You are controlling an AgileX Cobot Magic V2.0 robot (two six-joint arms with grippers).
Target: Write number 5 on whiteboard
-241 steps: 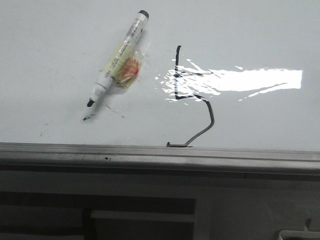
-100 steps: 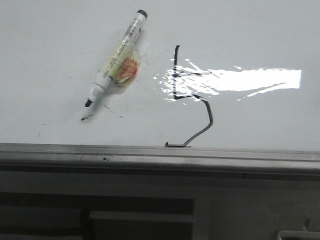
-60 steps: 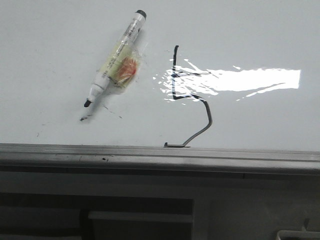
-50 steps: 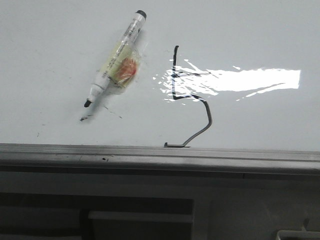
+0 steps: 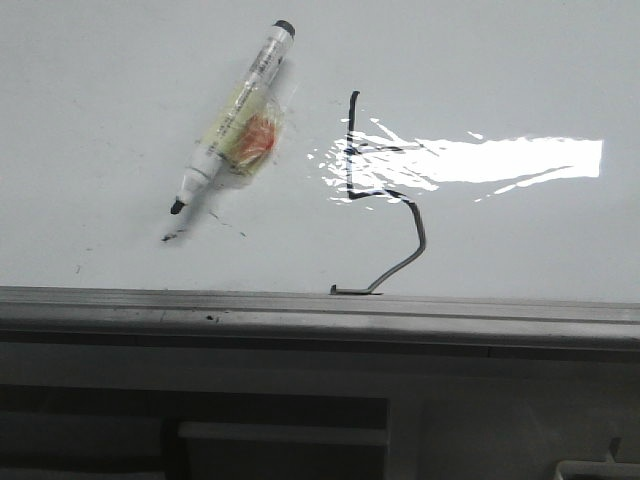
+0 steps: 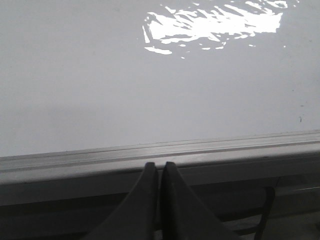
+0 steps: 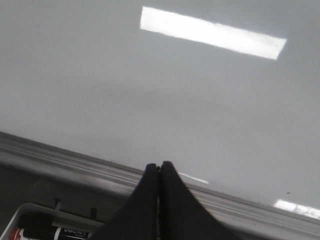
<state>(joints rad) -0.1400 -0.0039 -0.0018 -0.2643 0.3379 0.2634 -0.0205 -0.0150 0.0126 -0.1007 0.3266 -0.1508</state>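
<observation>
1. Drawn already on the whiteboard (image 5: 120, 90): the number 5 (image 5: 385, 190) in thin black line, seen in the front view just right of board centre, with the upright running from about 12 o'clock down to a short bar, the belly bulging toward 3 o'clock, and the tail ending at 6 o'clock, touching or nearly touching the grey rim (image 5: 320, 310)
2. Lying flat on the board, at about 9 o'clock from the numeral and well apart from it: a white marker pen (image 5: 232, 118), wrapped mid-barrel in clear tape over something orange
3. Long axis of the marker slanted: black end toward 1 o'clock, uncapped tip toward 7 o'clock, above a few small ink smudges (image 5: 178, 236)
4. Left gripper (image 6: 159, 172) pressed closed on nothing, fingers meeting, hovering at the near rim; only bare board and glare in the left wrist view
5. Right gripper (image 7: 159, 172) likewise closed and empty, poised over the near rim, with a tray holding labelled marker-like items (image 7: 50, 232) just below
6. Neither arm visible in the front view, so no telling which sits nearer the marker; judged from its place on the left half of the board, probably the left arm's reach
7. Judged state of the task: numeral complete, marker laid down, little left beyond withdrawing
</observation>
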